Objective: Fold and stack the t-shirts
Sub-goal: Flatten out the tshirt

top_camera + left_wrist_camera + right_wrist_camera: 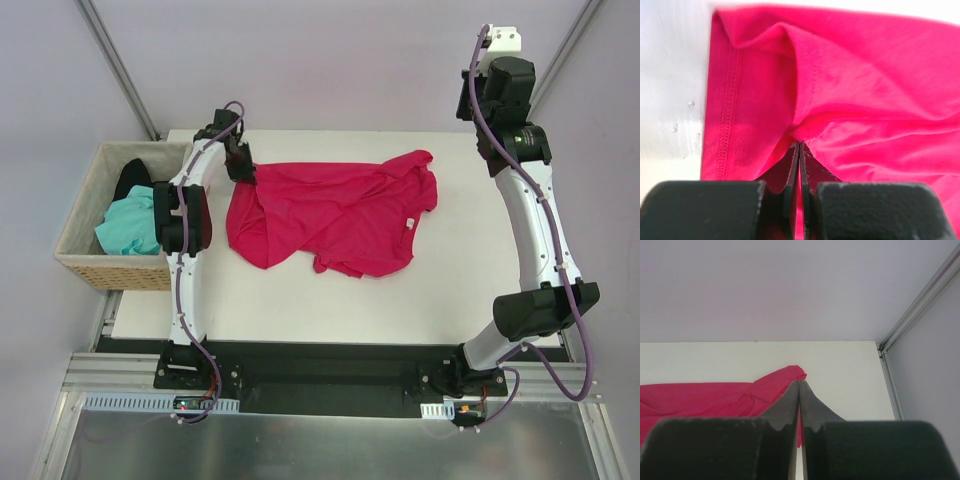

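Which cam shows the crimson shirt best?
Top external: the whole crimson t-shirt, crumpled on the table. Left wrist shows only its hemmed edge, pinched by the left pincer. Right wrist shows a strip beyond the right pincer.

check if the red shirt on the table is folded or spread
Spread, not folded: the crimson t-shirt lies rumpled and uneven across the table, with no neat edges.
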